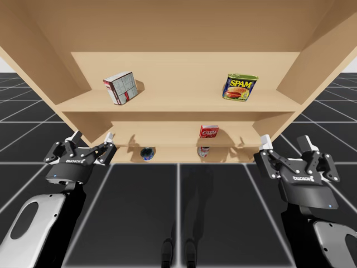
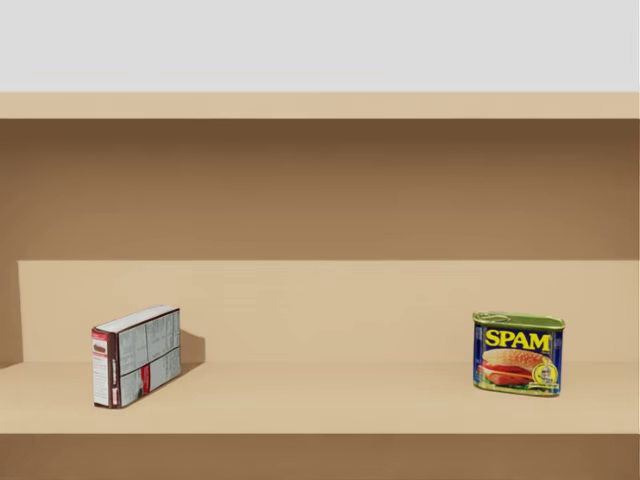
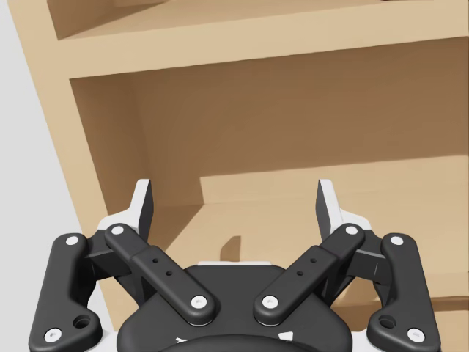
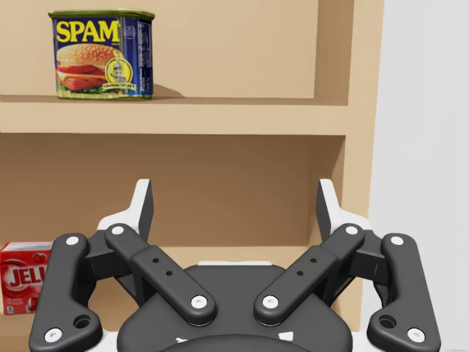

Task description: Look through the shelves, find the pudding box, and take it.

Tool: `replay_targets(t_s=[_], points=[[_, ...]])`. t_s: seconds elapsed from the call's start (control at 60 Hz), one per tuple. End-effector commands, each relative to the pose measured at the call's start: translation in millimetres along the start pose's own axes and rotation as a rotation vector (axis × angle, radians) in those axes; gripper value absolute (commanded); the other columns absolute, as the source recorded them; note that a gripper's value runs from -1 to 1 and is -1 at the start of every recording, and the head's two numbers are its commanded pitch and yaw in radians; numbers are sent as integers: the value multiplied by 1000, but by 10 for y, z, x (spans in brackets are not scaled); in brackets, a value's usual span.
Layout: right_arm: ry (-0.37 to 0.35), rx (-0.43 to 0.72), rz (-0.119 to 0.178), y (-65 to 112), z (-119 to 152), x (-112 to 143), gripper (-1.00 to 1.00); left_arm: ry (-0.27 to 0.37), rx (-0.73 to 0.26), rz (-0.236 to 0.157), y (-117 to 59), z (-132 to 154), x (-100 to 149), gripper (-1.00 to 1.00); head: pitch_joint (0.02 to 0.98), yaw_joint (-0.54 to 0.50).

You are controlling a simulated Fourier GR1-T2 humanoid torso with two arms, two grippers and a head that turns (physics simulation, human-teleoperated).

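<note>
A white box with red trim (image 1: 120,87) (image 2: 137,355) stands at the left of the upper shelf (image 1: 178,104). A blue rectangular can (image 1: 240,86) (image 2: 518,353) (image 4: 101,53) stands at that shelf's right. One shelf lower, a small red box (image 1: 208,132) (image 4: 24,277) sits right of centre. My left gripper (image 1: 92,137) (image 3: 234,205) hangs open in front of the lower shelves' left end, holding nothing. My right gripper (image 1: 284,142) (image 4: 234,205) is open and empty at the right end, with the red box beside it and the blue can above.
On the lowest shelf sit a dark blue round object (image 1: 147,153) and a small can (image 1: 203,151). The cabinet's side walls (image 1: 53,84) (image 4: 363,110) flank both grippers. Dark gridded floor (image 1: 178,212) lies between my arms.
</note>
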Motion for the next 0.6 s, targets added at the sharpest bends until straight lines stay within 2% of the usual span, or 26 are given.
replay_targets(t_s=[0.017, 0.05, 0.1, 0.15, 0.25, 0.333, 0.383, 0.433, 0.6], points=[[4, -42, -22, 27, 5, -2, -1000, 0, -1, -1, -2, 0, -2, -1000, 85, 1], [2, -41, -14, 26, 1, -5, -1000, 0, -1, -1, -1, -1, -2, -1000, 87, 1], [8, -34, -25, 22, -13, -13, -1000, 0, -1, -1, 0, -1, -2, -1000, 95, 6], [22, -24, -18, 10, -19, -18, -1000, 0, -1, 0, 1, -1, -2, -1000, 105, 17], [24, -23, -26, 2, -23, -16, -1000, 1, -2, 0, 0, -2, -2, -1000, 129, 66], [38, -13, -60, 4, -24, -15, -1000, 2, -1, 1, 1, -1, -2, -1000, 159, 130], [42, -11, -64, 4, -24, -14, -1000, 3, -1, 2, 3, -2, -3, -1000, 167, 153], [48, -5, -80, 0, -25, -11, -1000, 4, -1, 3, 4, -3, -3, -1000, 180, 189], [53, -5, -82, -1, -29, -12, -1000, 3, -3, 6, 5, 0, 5, -1000, 211, 267]])
